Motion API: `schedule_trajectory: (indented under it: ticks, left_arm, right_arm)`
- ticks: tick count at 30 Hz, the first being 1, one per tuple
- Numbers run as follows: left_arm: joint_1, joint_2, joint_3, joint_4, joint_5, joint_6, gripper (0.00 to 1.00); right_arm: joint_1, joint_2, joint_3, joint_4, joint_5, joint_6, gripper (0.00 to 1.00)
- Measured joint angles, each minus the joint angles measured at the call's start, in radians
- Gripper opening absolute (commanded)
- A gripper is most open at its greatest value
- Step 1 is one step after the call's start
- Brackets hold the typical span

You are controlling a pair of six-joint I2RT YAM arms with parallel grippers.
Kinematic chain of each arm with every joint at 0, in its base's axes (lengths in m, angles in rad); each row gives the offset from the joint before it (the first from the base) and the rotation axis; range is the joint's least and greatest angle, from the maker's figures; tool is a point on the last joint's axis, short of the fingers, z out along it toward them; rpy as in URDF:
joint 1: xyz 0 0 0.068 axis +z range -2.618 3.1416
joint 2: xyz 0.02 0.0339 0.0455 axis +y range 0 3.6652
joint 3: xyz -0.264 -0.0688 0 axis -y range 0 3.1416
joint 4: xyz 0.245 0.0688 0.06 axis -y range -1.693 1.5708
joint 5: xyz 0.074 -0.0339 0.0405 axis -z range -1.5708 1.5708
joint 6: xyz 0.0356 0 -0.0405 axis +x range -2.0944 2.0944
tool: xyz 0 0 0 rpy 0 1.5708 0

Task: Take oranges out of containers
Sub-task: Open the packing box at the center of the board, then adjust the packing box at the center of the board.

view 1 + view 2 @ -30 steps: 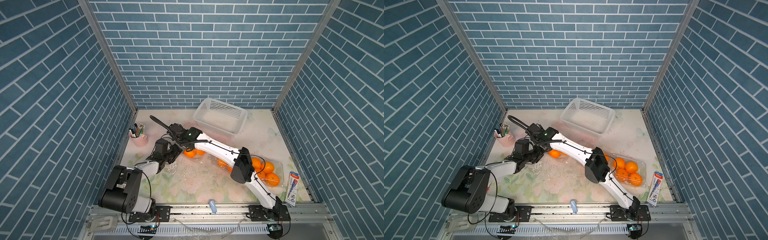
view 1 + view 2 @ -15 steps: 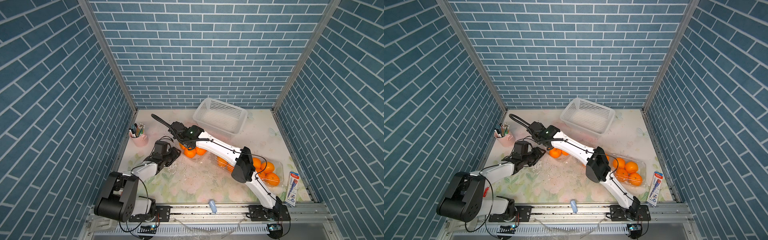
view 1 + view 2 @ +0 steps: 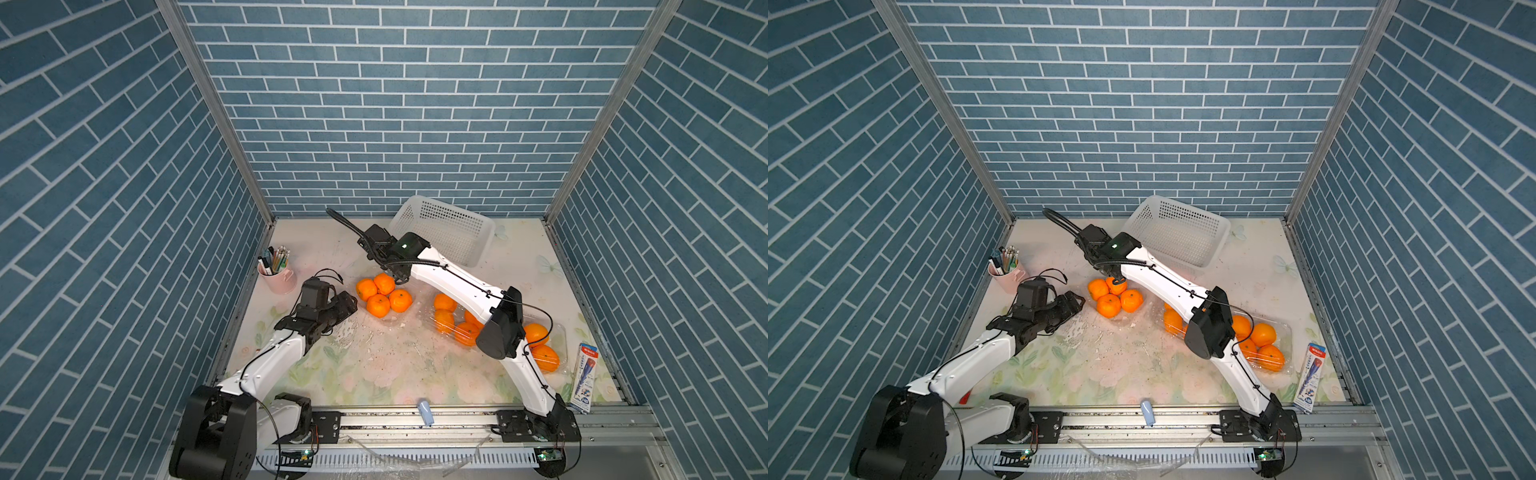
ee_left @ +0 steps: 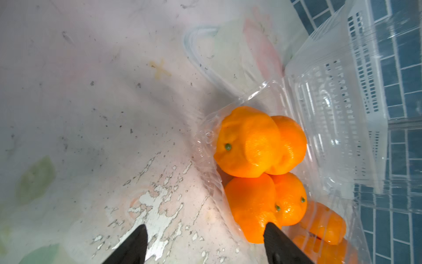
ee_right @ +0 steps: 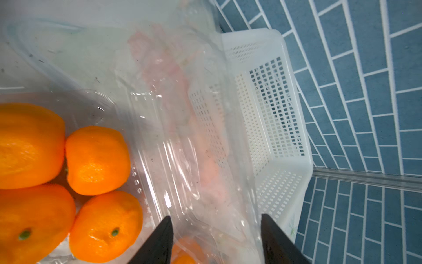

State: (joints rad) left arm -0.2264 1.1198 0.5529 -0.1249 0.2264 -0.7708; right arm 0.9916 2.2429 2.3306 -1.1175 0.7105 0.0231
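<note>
Blue brick walls [image 3: 395, 124] enclose a floral table [image 3: 374, 365] whose print is flaking near the left gripper [image 4: 205, 242]; its jaws are wide and empty. Four oranges [image 3: 384, 295] sit mid-table in an open container [image 4: 319, 118]. Its clear lid shows between the parted jaws of the right gripper [image 5: 217, 237]. Other containers [image 3: 560, 330] at right hold more.

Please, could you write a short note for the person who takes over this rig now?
Left gripper: open, empty, beside the open container.
Right gripper: open, empty, at that container's lid.
Four oranges sit in the open container; two more containers beside the right arm hold oranges too.
Done: one lid opened. Left: take out every orange; none is seen outside yet.
</note>
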Motion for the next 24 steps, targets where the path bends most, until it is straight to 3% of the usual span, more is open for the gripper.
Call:
schedule_trajectory:
  ticks: [11, 20, 24]
  left_arm:
    - [0.0, -0.005, 0.168, -0.101, 0.007, 0.207, 0.91]
    - [0.003, 0.302, 0.467, -0.113, 0.163, 0.416, 0.94]
    - [0.006, 0.441, 0.568, -0.088, 0.233, 0.486, 0.94]
  right_arm:
    - [-0.079, -0.302, -0.362, 0.049, -0.027, 0.132, 0.64]
    - [-0.15, -0.544, -0.753, 0.197, -0.053, 0.292, 0.65]
    - [-0.156, -0.705, -0.923, 0.304, -0.084, 0.32, 0.72]
